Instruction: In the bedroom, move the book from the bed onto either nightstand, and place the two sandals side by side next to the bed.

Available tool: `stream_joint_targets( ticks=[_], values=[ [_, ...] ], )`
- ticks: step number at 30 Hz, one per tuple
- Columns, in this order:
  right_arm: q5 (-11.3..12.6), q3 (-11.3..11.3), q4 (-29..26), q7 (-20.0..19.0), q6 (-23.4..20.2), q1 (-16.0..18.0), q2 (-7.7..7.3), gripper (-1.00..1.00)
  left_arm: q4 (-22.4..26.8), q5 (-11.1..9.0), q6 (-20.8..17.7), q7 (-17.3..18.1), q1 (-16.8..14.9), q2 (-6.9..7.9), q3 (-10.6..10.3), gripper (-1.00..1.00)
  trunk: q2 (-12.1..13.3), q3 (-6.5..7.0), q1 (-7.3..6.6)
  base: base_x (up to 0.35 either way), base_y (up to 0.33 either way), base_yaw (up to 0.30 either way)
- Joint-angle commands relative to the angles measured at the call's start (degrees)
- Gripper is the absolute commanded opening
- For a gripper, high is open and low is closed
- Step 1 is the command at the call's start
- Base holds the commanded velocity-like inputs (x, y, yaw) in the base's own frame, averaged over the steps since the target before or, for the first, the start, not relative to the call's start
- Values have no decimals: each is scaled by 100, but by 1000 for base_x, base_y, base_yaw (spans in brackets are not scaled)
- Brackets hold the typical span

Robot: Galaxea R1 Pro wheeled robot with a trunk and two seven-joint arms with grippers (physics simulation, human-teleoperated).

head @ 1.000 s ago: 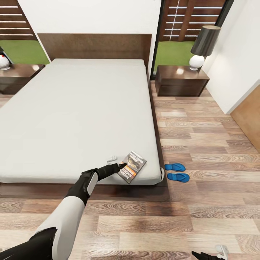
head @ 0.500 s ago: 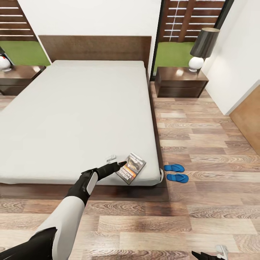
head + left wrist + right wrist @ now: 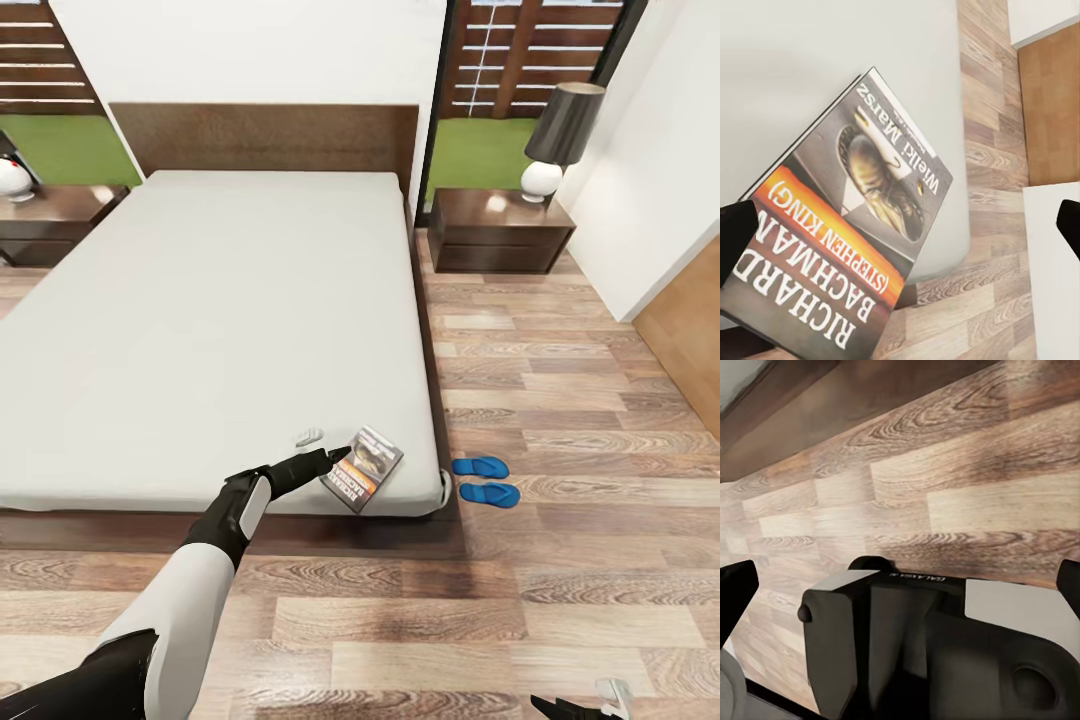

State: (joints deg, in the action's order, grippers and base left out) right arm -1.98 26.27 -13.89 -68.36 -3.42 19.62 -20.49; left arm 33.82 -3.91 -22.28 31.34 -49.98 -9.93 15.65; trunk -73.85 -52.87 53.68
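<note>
The book (image 3: 363, 468), dark with an orange band, lies on the light-grey bed (image 3: 220, 320) close to its near right corner. In the left wrist view the book (image 3: 847, 247) reads "Richard Bachman". My left gripper (image 3: 332, 445) is open at the book's left edge, with its dark finger (image 3: 312, 464) touching that edge. Beside the bed's near right corner, the two blue sandals (image 3: 481, 466) (image 3: 489, 493) lie side by side on the floor. My right gripper (image 3: 585, 699) hangs open and empty low over the floor, as the right wrist view (image 3: 900, 581) confirms. One nightstand (image 3: 500, 231) stands right of the headboard, another nightstand (image 3: 55, 210) to its left.
A black-shaded lamp with a white base (image 3: 556, 135) stands on the right nightstand, and a white lamp base (image 3: 13, 177) on the left one. A white wall and a brown panel (image 3: 690, 340) close the right side. Wood-plank floor (image 3: 560, 380) runs between bed and wall.
The head view has shifted slightly, so the whole scene drifts in the picture. My left gripper stays at the book's edge; book and sandals keep their places.
</note>
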Motion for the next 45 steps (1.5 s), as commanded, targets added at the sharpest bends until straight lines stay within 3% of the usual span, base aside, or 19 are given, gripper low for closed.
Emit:
stream_joint_targets(
  ticks=[1,33,45],
  values=[
    [-21,36,0,-26,-36,3,1,100,2,-31,-56,20,-3,-7,35,100,39,15,-23,0,0,0],
    [-21,36,0,-21,-36,6,1,100,2,-31,-61,27,-5,-7,26,100,1323,590,-725,0,0,0],
    [-21,36,0,-20,-36,5,6,100,10,-59,-85,194,-6,-7,27,100,1804,805,-989,0,0,0]
  ],
)
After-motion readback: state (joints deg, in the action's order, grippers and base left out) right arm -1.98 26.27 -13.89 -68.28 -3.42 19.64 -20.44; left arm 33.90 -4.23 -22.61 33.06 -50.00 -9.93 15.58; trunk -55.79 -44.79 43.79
